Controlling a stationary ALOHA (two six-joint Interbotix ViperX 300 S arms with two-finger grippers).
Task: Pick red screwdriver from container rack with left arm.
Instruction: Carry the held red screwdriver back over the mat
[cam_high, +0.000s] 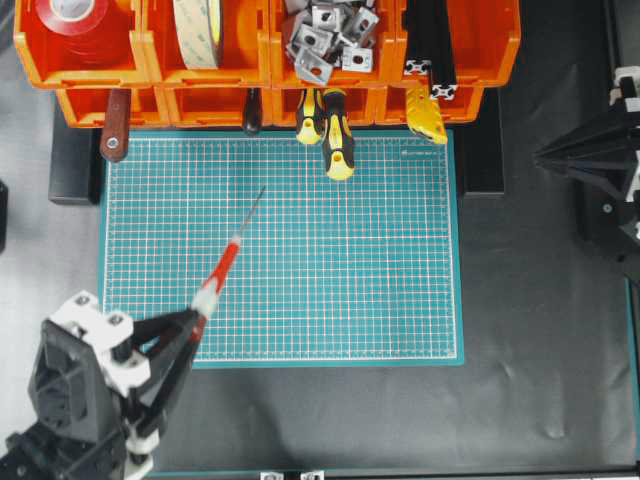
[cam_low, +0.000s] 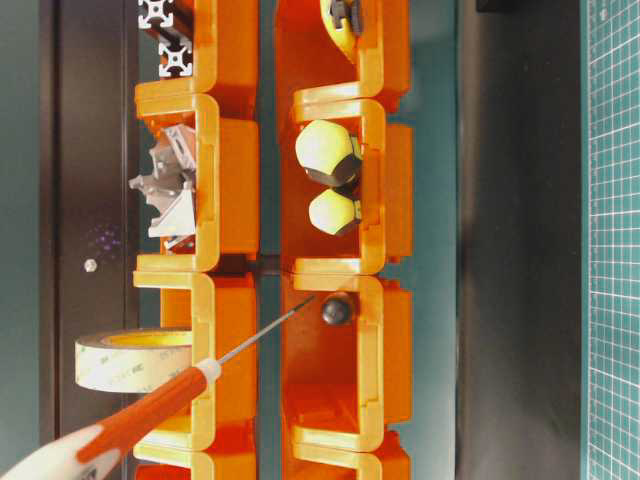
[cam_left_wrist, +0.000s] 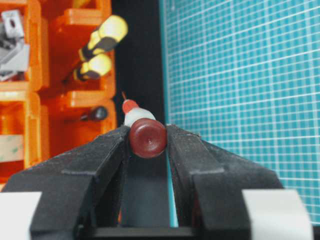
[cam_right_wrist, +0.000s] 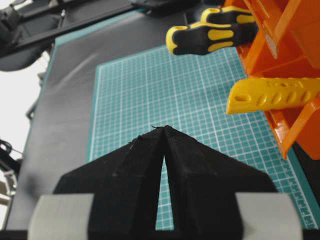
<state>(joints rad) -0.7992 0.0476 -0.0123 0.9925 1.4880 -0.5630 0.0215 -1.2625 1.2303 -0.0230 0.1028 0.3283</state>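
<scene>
The left gripper (cam_high: 196, 318) is at the near left corner of the green mat (cam_high: 400, 300), and its fingers (cam_left_wrist: 112, 150) pinch the end of the red screwdriver (cam_high: 222, 268). The screwdriver is above the mat, outside the orange rack (cam_high: 270, 60), with its thin shaft pointing toward the rack. The right gripper (cam_right_wrist: 163, 127) is at the right of the mat, fingers pressed together, holding nothing.

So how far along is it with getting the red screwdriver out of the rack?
Nearly finished. The red screwdriver is already out of the orange rack and clamped by its handle end in the left end effector, above the green mat. Nothing shows it set down yet.
</scene>
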